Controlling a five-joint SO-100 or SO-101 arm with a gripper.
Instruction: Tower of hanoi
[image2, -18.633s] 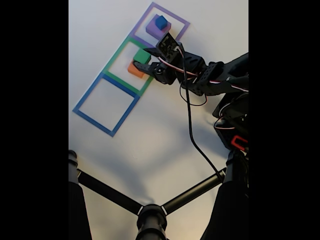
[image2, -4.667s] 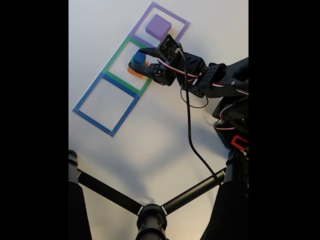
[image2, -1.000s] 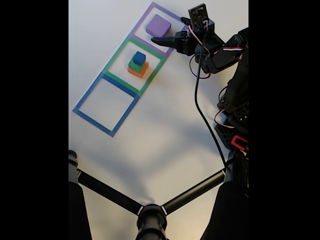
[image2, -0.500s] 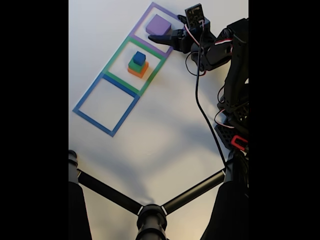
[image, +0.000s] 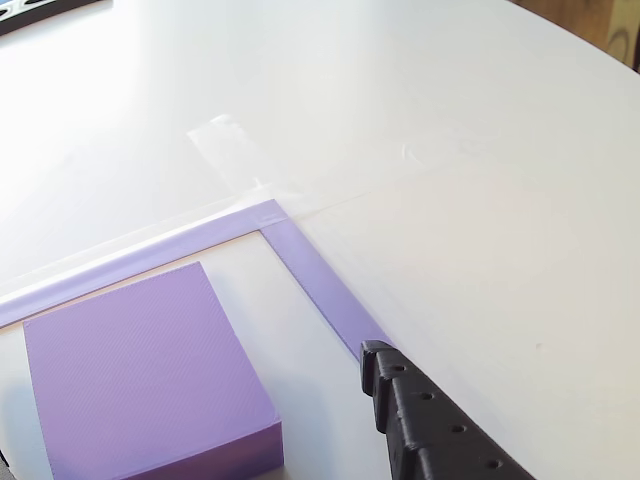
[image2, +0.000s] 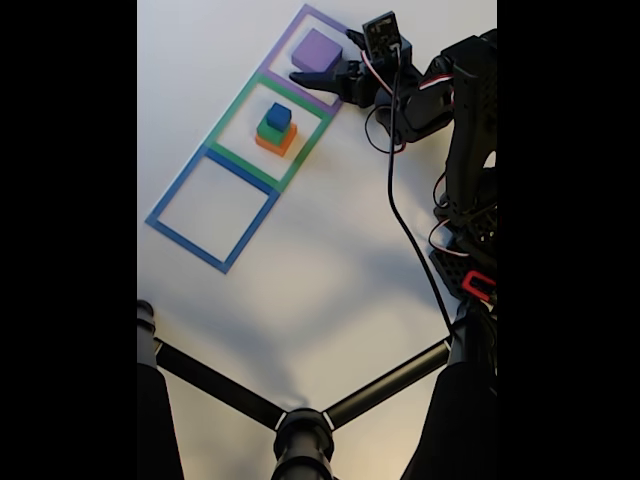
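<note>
Altogether, three tape squares are laid in a diagonal row on the white table (image2: 300, 290) in the fixed view: a blue tape square (image2: 165, 222) at the left and nearest, a green tape square (image2: 232, 103) in the middle, and a purple tape square (image2: 345, 25) at the right and farthest. Each is an outline of flat tape strips, and neighbouring squares share a border.

Four square blocks are counted, all matte plastic. Three are stacked inside the green outline: an orange block (image2: 270, 144) at the bottom, a smaller green block (image2: 268, 132) on it, and a small blue cube (image2: 279, 117) on top. The fourth, a wide flat purple block (image2: 317, 50), lies alone inside the purple outline; in the other view the purple block (image: 140, 370) shows a finely ribbed top face and sharp edges, set near the taped corner (image: 300, 265) but apart from it.

To the right, one black arm (image2: 465, 110) is seen with red and white wires and a black cable (image2: 405, 240). Its gripper (image2: 318, 70) is held just beside the purple block's near right edge, with nothing between the fingers, which are wide apart. One black perforated finger (image: 430, 430) is seen in the other view, apart from the block.

Along the near edge, black stand legs (image2: 300, 415) are spread.
</note>
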